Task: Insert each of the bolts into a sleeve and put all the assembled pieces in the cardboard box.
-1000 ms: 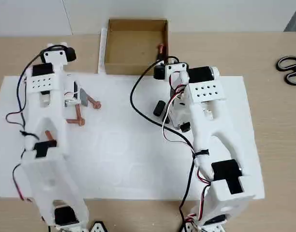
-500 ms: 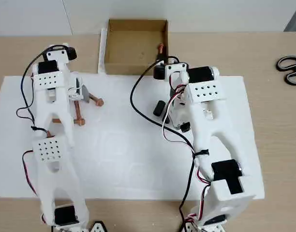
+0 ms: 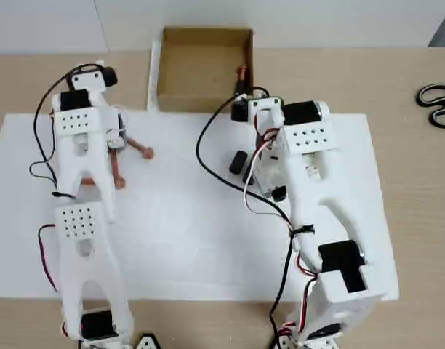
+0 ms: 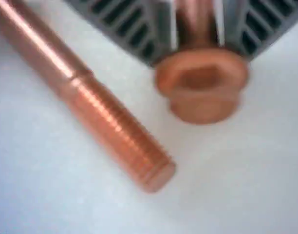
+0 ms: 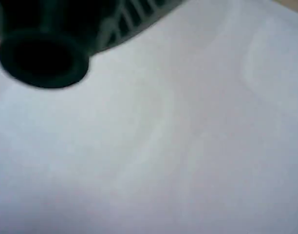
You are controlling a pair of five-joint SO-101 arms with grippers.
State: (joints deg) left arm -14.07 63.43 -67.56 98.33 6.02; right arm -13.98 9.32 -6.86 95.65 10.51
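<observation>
Jaws, left gripper (image 4: 196, 34): grey, ribbed, clamped on a copper bolt with a flanged head (image 4: 201, 90), head end pointing away from the jaws, close over the sheet. A second copper bolt (image 4: 110, 122) lies just beside it, threaded end free.
Jaws, right gripper (image 5: 78, 27): closed on a black tubular sleeve (image 5: 42, 61), its open mouth showing, low over the sheet.
Change: over the last second the left arm (image 3: 84, 218) has stretched forward and its gripper has shifted slightly towards the box; the right arm (image 3: 310, 167) has kept its place.
Surface: light wooden table (image 3: 411, 167); white foam sheet (image 3: 179, 240) under both arms; open brown cardboard box (image 3: 204, 73) at the sheet's far edge; black-handled scissors (image 3: 437, 98) well apart on the right.
</observation>
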